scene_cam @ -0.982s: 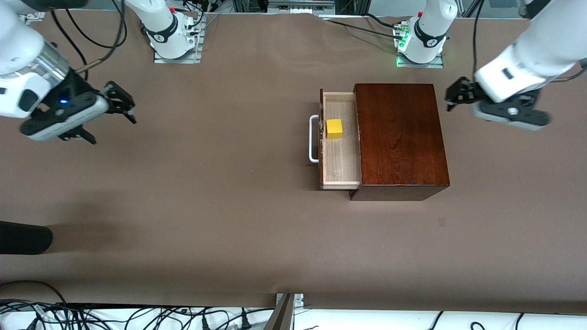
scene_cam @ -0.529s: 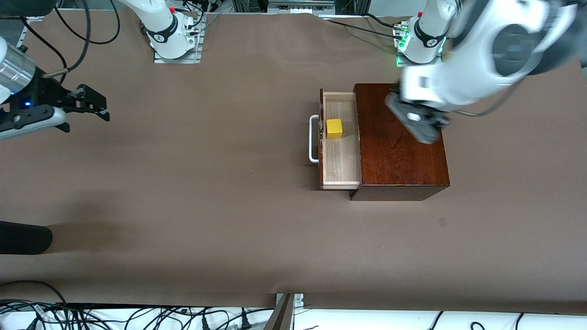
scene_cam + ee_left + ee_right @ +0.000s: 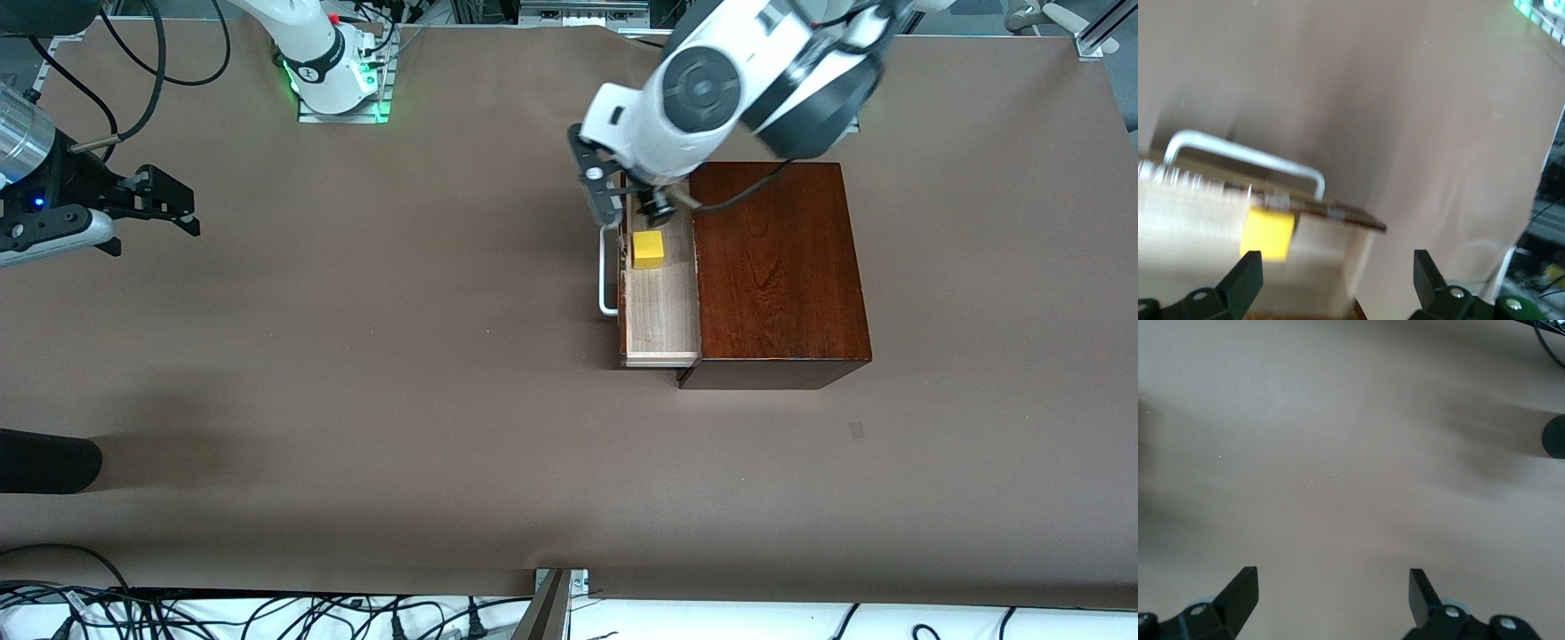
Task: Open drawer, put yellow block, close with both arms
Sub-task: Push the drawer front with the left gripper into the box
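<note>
Drawer: I see it pulled out of the wooden box toward the right arm's end of the bench, its pale tray bare apart from the block; the white handle stands on its dark front.
Yellow block: I find it lying in the open drawer, close against the drawer front, in the part of the tray farther from the front camera.
Left gripper: I have it over the drawer's farther corner, just above the block and the upper end of the handle; in the left wrist view its fingers stand wide apart with nothing between them, and the block shows just ahead of one fingertip, not touched.
Right gripper: I see it waiting over bare bench at the right arm's end, well apart from the drawer; its fingers are spread wide and empty, only brown bench under them.
Wooden box: dark reddish-brown, glossy, sitting flat toward the left arm's end.
</note>
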Motion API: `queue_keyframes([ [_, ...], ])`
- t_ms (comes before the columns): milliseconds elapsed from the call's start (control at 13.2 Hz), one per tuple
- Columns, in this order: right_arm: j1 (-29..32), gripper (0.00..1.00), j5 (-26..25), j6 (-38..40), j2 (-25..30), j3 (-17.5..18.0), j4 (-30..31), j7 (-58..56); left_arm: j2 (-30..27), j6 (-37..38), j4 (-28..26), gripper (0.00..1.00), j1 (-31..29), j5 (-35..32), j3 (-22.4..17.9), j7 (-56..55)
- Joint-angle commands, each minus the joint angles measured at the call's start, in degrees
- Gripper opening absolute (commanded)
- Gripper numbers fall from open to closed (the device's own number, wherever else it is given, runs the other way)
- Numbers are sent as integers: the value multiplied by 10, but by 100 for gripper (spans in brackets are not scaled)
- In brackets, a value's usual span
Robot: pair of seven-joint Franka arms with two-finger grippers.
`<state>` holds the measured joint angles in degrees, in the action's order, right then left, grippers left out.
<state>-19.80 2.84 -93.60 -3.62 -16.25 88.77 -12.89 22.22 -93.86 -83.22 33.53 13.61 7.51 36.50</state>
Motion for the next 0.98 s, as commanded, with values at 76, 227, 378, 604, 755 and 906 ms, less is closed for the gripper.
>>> queue_keyframes([
  [76,-8,100,-9,6,0,5,-1,-4,89,-96,31,100,53,-16,-7,123],
  [227,-8,100,-13,6,0,5,-1,-6,125,-148,30,100,77,-26,-7,129],
  [378,-8,100,-13,8,0,5,-1,-6,146,-166,30,100,90,-125,-7,131],
  [604,-8,100,-13,9,0,5,0,-10,159,-164,22,100,101,-206,-7,133],
  [755,-8,100,-13,9,1,5,0,-10,159,-149,14,100,99,-231,-7,133],
  [906,-8,100,-13,9,0,5,0,-11,161,-122,11,100,93,-265,-12,144],
])
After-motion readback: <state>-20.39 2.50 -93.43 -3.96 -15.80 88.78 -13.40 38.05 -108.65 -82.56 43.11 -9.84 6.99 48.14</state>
